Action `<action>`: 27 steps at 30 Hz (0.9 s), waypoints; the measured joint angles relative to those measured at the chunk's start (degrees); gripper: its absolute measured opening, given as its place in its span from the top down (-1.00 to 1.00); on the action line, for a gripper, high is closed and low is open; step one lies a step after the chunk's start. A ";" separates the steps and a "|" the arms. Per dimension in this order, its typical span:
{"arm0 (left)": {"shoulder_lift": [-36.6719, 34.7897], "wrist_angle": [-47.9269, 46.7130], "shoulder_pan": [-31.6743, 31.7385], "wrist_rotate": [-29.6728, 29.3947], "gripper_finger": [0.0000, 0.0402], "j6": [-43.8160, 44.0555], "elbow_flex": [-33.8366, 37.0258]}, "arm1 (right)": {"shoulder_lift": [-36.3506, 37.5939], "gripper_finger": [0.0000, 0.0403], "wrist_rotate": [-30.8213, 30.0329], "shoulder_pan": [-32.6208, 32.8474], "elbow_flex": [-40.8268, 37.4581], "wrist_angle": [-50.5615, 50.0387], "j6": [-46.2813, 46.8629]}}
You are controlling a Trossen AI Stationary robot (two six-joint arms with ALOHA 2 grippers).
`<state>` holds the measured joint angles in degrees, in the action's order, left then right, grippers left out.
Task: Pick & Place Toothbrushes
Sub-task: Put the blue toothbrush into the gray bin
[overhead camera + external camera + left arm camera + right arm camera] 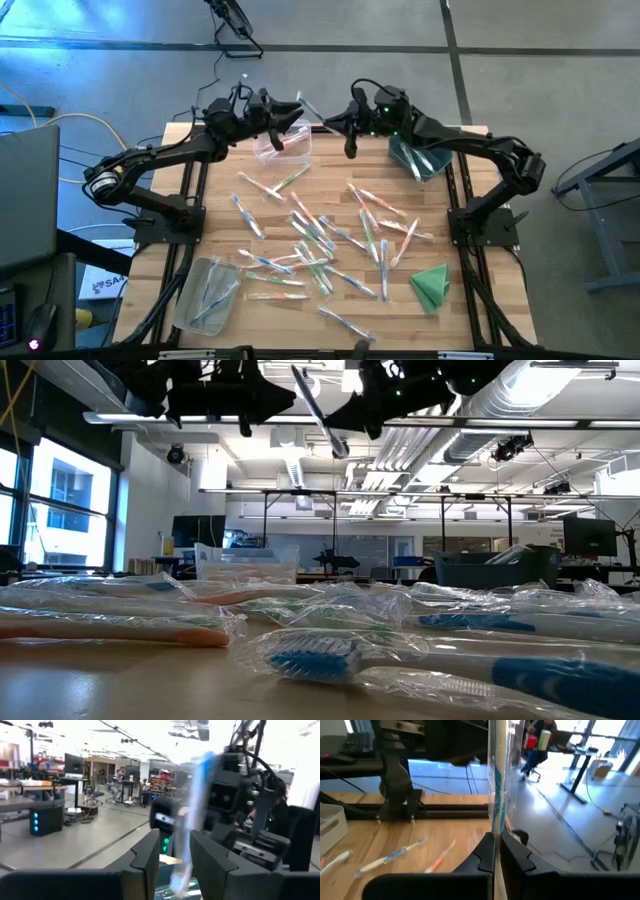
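hidden: wrapped toothbrush (496,795) blurred, ends cut off | right gripper (496,851): clamped on it | left gripper (175,855): narrowly parted just short of it

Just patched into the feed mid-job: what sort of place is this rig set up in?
Most likely a robotics lab or open workshop. Exposed ceiling ducts run overhead, desks with monitors stand across a bare concrete floor, and the arms work at a wooden table strewn with wrapped toothbrushes.
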<state>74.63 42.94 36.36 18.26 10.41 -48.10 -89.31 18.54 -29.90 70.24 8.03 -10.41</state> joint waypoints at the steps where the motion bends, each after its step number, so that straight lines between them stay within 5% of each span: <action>1: 0.00 0.00 0.00 0.00 0.47 0.33 0.00 | -0.07 0.98 0.01 0.08 0.00 0.48 -0.14; 27: 0.26 -1.53 -2.25 0.85 0.47 1.90 -0.02 | -6.57 0.98 0.53 1.41 -0.02 8.54 2.66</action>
<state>74.89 41.41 34.11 19.11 12.32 -48.12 -95.88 19.07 -28.49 70.22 16.57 -7.74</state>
